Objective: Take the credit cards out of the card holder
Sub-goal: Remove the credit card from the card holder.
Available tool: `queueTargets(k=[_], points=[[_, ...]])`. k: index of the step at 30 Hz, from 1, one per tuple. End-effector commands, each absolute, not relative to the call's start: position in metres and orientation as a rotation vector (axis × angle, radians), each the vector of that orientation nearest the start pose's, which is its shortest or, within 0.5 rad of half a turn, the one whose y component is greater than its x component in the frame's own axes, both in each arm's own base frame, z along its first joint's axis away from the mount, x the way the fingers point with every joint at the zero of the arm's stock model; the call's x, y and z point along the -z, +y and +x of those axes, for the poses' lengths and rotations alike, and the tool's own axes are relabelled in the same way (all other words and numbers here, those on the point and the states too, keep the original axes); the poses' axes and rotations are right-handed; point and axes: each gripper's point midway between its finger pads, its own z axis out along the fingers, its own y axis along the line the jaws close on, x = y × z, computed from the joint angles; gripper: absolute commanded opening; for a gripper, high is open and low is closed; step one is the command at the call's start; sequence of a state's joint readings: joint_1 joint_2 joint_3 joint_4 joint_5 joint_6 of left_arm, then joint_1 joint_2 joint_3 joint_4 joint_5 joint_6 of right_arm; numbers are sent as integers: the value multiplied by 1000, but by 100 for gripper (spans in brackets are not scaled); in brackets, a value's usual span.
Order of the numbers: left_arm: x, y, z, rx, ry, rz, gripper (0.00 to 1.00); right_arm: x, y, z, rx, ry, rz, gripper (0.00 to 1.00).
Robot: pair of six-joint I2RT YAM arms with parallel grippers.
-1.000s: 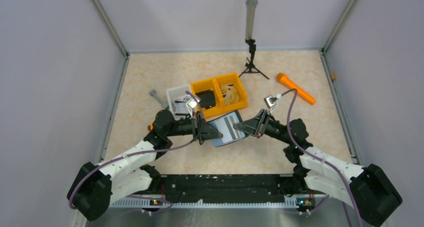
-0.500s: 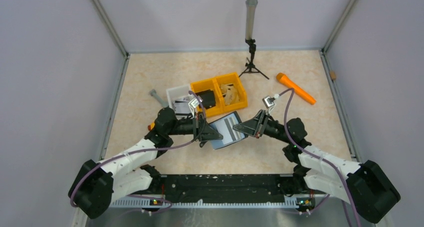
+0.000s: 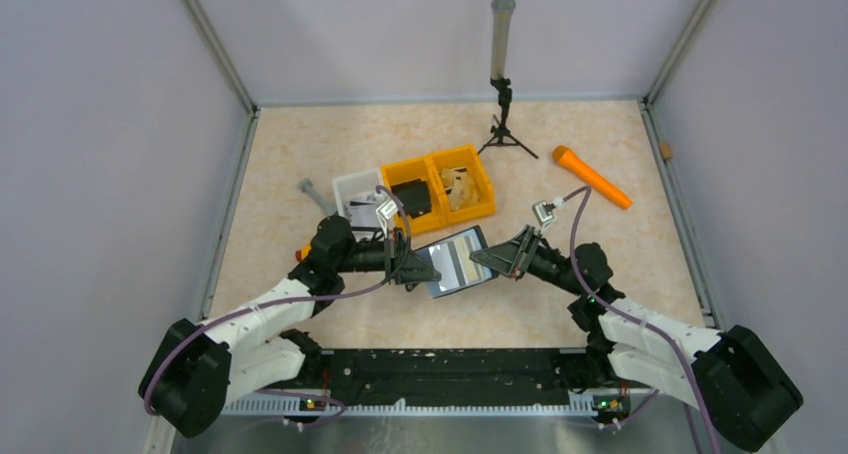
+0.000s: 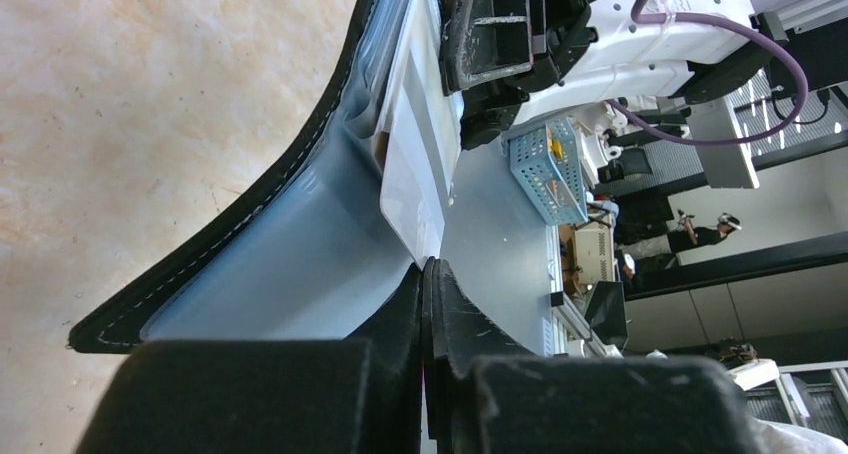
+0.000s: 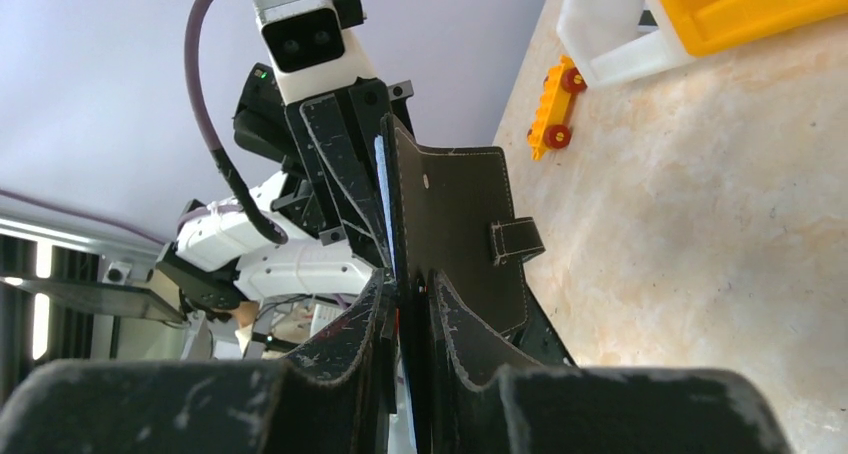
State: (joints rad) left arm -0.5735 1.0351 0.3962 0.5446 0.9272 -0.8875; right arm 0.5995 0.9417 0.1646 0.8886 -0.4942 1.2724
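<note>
Card holder (open) between left gripper and right gripper, the right tight on its edge, the left with its fingertips at the pale card's free corner.

No word, label, brand or number showing legibly anywhere, a faint grey marking appearing on the white plastic arm housing at the upper right of the left wrist view, too small to read.

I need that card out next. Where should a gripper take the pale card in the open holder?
Probably its free edge: the pale card stands proud of the grey-blue lining there. Come from the card holder's open inner side, pinching both faces.
</note>
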Motion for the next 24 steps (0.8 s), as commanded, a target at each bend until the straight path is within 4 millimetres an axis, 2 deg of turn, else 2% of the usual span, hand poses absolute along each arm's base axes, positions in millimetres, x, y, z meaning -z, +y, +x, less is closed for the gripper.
queueTargets(k=[1, 9, 16, 21, 24], points=[[-202, -278, 133, 1803, 1891, 594, 0, -227, 254, 183, -1793, 1668, 135, 0], [-204, -280, 134, 1820, 1883, 601, 0, -236, 257, 178, -1835, 1641, 80, 0], [-200, -279, 132, 1824, 1890, 600, 0, -232, 249, 182, -1823, 1623, 171, 0], [-204, -278, 133, 1812, 1866, 600, 0, -241, 252, 177, -1851, 1616, 128, 0], [-209, -280, 135, 1819, 1850, 608, 12, -249, 254, 175, -1875, 1602, 98, 0]])
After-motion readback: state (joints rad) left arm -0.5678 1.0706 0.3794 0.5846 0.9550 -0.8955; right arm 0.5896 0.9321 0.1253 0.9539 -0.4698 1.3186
